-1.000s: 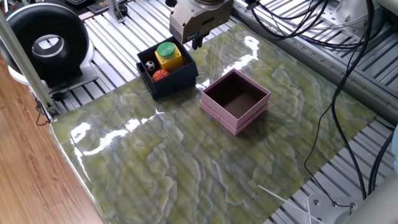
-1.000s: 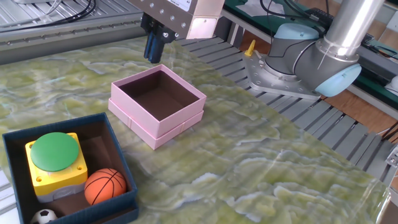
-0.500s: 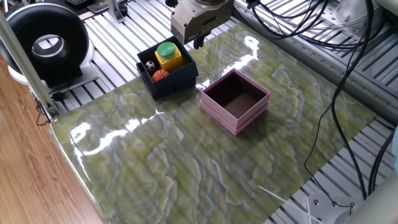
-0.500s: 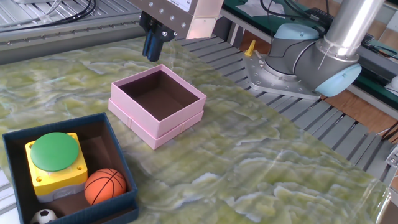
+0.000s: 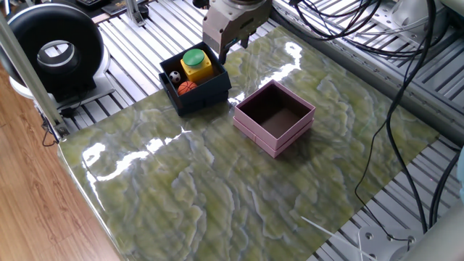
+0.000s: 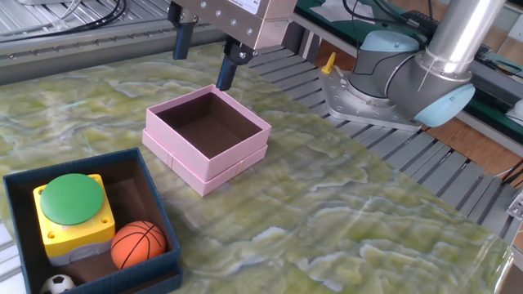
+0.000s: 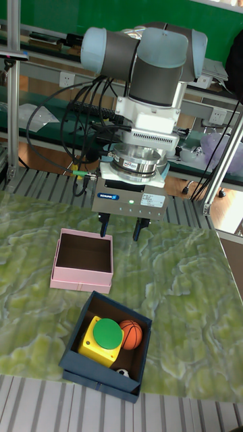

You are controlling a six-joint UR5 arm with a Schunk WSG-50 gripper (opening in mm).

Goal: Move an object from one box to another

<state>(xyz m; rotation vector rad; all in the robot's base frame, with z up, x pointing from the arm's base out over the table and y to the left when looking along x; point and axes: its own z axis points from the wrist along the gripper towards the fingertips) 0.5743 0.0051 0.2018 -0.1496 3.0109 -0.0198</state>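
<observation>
Navy box (image 6: 86,224) is sitting on the green marbled mat (image 5: 239,181), holding a yellow-green button (image 7: 99,337), basketball (image 6: 137,244) and tiny soccer ball (image 5: 174,75). Pink box (image 7: 82,260) is lying empty beside it. Slatted metal table (image 5: 428,72) surrounding. Gripper (image 7: 121,228) is hanging above with fingers (image 6: 226,72) now spread wide, versus together earlier.

A glossy green-and-cream marbled mat (image 5: 217,181) covers the tabletop (image 5: 449,156), whose ribbed aluminium surface shows around the mat's edges. Wood-plank floor (image 5: 29,196) lies alongside. A green wall (image 7: 61,17) stands behind, and black cables (image 5: 406,94) trail across the slats.
</observation>
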